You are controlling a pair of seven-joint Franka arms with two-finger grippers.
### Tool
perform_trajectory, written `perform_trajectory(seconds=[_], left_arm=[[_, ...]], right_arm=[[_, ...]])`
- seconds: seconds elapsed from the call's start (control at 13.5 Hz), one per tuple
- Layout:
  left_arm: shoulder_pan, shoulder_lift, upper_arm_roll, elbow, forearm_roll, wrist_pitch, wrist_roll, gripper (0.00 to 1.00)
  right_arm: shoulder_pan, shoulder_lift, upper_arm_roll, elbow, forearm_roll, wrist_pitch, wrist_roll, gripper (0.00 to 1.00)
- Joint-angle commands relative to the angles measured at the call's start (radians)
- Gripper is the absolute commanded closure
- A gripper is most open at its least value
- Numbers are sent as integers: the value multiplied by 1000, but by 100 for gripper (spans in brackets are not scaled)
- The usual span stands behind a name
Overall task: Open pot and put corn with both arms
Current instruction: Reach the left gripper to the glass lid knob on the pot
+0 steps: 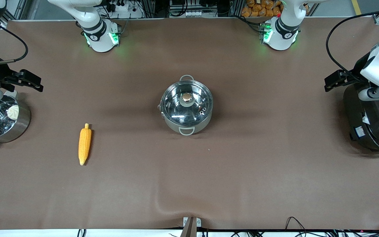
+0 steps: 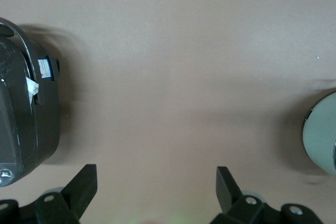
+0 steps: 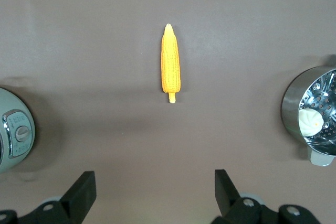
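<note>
**Desk:** What's the frame show?

**Me:** Round pale green pot w/ two grey loop handles sits mid-table, clear glass lid on it, brass-coloured knob at centre. Yellow-orange tapered corn cob lies flat on the brown table mat, nearer the front camera than the pot, toward the right arm's end, well apart from it. I've got both arms parked wide: right gripper over the mat near the steel steamer pot w/ white bun, left gripper up beside the large black rice cooker. Both pincers spread wide, holding nothing.

**Desk:** Risks from here?

**Me:** As I judge it: knob's small, smooth, rounded, so an off-centre pinch could slip and drop glass on the pot. Lid not yet lifted, so the corn must wait or it'd hit glass. Cob's ridged, kernel-textured, should grip OK, but it tapers, so a grasp near the tip may let it pivot. It looks abt as long as the pot is wide, so it could bridge the rim instead of dropping in. Arms converging over one pot risk a clash.
</note>
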Motion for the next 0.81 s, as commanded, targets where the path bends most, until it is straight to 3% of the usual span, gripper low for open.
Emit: perform_trajectory(seconds=[0.0, 0.22, 0.44, 0.74], left_arm=[[9, -44, -2, -44, -15, 25, 23, 0], [-9, -27, -5, -11, -12, 21, -13, 0], [-36, 27, -63, 32, -9, 21, -108, 0], [-165, 106, -108, 35, -19, 105, -300, 0]], right_arm=[[-16, -11, 7, -6, 22, -9, 5, 0], [-16, -11, 7, -6, 22, -9, 5, 0], [-17, -10, 7, -6, 22, -9, 5, 0], [-27, 1, 6, 0, 21, -18, -24, 0]])
